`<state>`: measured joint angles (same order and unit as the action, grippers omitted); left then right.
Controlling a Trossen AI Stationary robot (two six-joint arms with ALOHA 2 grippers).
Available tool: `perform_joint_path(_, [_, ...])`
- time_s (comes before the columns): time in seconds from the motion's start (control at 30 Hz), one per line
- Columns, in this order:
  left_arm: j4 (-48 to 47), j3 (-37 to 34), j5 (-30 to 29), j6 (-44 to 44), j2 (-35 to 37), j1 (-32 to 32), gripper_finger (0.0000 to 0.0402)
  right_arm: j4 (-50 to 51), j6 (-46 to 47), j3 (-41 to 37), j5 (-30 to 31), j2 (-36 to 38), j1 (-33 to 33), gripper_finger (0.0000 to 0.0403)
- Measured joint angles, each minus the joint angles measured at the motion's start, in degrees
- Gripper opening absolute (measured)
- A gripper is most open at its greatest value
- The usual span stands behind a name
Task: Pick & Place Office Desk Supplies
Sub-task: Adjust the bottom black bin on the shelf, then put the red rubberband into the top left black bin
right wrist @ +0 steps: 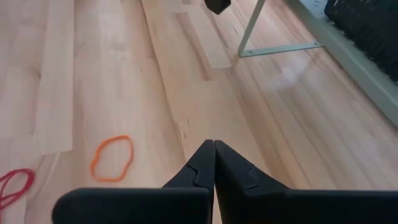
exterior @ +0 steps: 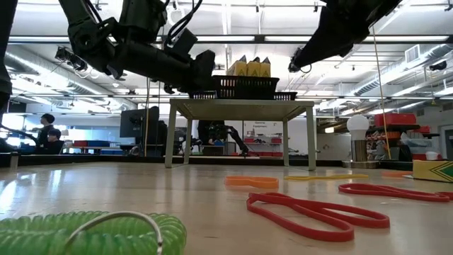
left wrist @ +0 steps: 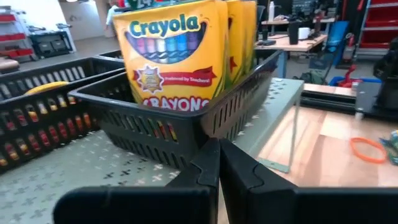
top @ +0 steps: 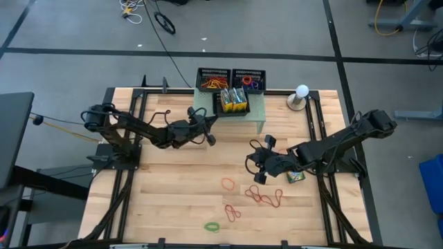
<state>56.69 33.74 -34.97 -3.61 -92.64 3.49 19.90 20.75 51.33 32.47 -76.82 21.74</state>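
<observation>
My left pincer (left wrist: 218, 163) is pressed fully shut with nothing in it, hanging just in front of the black mesh tray (left wrist: 168, 124) on the pale green riser (top: 256, 109) at the desk's far edge. Three crayon boxes (left wrist: 180, 56) stand upright in that tray. My right pincer (right wrist: 214, 163) is also closed and empty, above the bare wood toward the desk's right side. A fourth crayon box (top: 296, 177) lies flat near the right edge. An orange rubber band (right wrist: 112, 158), red ones (top: 266, 198) and a green spiral coil lie scattered toward the near edge
</observation>
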Motion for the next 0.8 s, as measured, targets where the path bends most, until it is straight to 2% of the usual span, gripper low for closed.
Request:
perform_joint_path(0.1, [-0.56,0.0,-0.26,-2.66,0.02,-0.97,0.0008,0.47,0.48,0.0,-0.11,0.0,0.34,0.0009])
perform_joint_path(0.2, [-5.06,0.0,-0.05,-3.54,0.49,-4.03,0.0008,1.16,1.51,0.0,-1.41,0.0,1.3,0.0011])
perform_joint_path(0.33, [-11.35,-0.07,-0.21,-3.74,0.52,-9.86,0.0008,1.85,4.3,0.0,-3.05,0.0,3.71,0.0008])
perform_joint_path(0.5, [-13.23,-0.07,-0.98,-3.68,0.52,-17.91,0.0008,2.47,11.39,0.01,-3.55,-0.33,7.9,0.0018])
perform_joint_path(0.6, [-13.08,-0.07,-0.94,-3.41,0.33,-22.38,0.0008,2.72,16.28,0.02,-3.87,-3.72,11.45,0.004])
perform_joint_path(0.8, [-8.15,-0.04,-0.46,-3.25,-4.31,-27.76,0.0008,2.28,30.6,0.0,-7.2,-17.0,16.52,0.0104])
